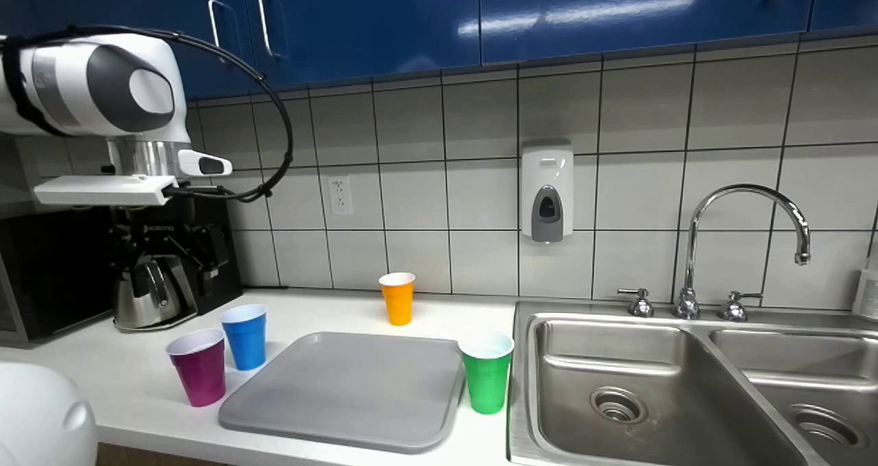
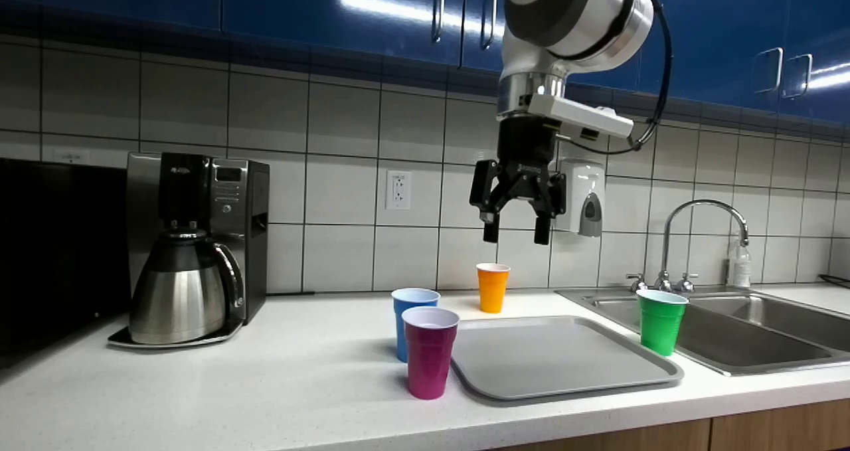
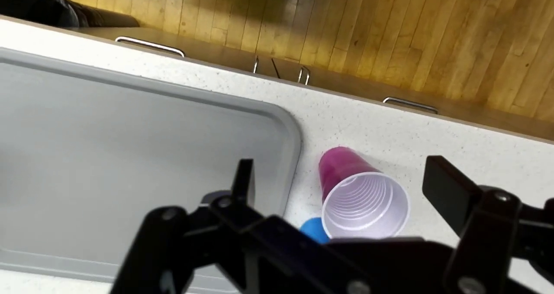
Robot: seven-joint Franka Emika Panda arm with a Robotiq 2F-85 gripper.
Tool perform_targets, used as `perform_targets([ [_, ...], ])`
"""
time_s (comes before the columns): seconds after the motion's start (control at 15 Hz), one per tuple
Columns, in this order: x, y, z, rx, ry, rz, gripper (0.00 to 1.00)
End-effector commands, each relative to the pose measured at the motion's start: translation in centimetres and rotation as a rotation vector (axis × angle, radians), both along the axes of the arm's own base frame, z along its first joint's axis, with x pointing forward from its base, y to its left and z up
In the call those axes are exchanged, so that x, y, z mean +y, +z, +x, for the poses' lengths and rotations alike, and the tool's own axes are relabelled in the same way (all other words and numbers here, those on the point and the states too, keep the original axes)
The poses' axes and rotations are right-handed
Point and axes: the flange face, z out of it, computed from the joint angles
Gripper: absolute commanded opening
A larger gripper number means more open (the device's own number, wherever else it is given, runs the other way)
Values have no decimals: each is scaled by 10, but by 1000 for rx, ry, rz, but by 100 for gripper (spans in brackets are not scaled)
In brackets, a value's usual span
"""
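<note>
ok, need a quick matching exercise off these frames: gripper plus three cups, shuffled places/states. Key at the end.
1. gripper
2. purple cup
3. orange cup
4. green cup

A. right beside the blue cup
B. on the counter between the gray tray and the sink
C. open in the air, holding nothing
D. closest of the cups to the tiled wall

Pairs: 1-C, 2-A, 3-D, 4-B

The tapered magenta plastic cup (image 1: 200,370), tapered blue plastic cup (image 1: 247,342), tapered orange plastic cup (image 1: 398,303) and tapered green plastic cup (image 1: 488,381) have pale insides. The two-fingered gripper (image 2: 516,233) is black, the rectangular tray (image 1: 350,387) plain gray, the countertop (image 2: 299,371) speckled white.
</note>
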Motion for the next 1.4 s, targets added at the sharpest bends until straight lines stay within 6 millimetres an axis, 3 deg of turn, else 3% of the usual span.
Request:
perform_targets([
  [0.0,9,-8,10,-73,-35,-54,100],
  [1.0,23,-64,53,-119,-161,-122,100],
  [1.33,40,-79,58,-62,-186,-111,100],
])
